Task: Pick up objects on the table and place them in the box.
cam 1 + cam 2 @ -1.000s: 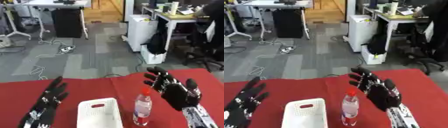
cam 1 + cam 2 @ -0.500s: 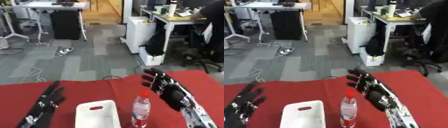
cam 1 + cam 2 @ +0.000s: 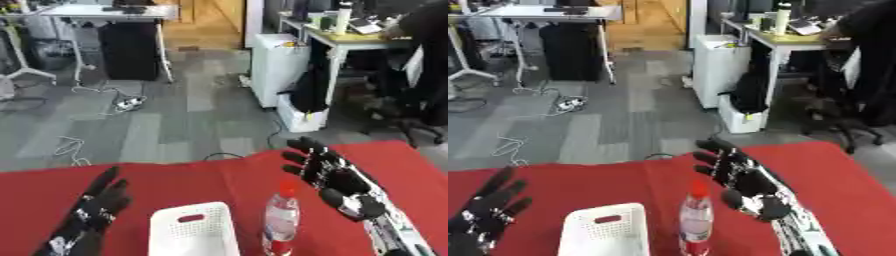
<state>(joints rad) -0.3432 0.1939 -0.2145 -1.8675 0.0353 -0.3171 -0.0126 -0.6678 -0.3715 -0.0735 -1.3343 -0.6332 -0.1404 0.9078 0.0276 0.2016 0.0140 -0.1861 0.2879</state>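
A clear plastic bottle (image 3: 281, 221) with a red cap and red label stands upright on the red table (image 3: 192, 185). Just left of it sits a white perforated box (image 3: 192, 233) with a slot handle. My right hand (image 3: 334, 176) is raised beside the bottle on its right, fingers spread and straight, not touching it. My left hand (image 3: 92, 216) lies open at the lower left, fingers pointing up, left of the box.
The table's far edge runs across the middle of the view, with grey carpet floor beyond. Desks, a white cabinet (image 3: 283, 65), cables and an office chair stand far off. Bare red cloth stretches to the right of my right hand.
The whole picture has shifted as the head tilted. My right hand sits slightly lower and closer beside the bottle; the left hand stays low at the left. Bottle and box stay put.
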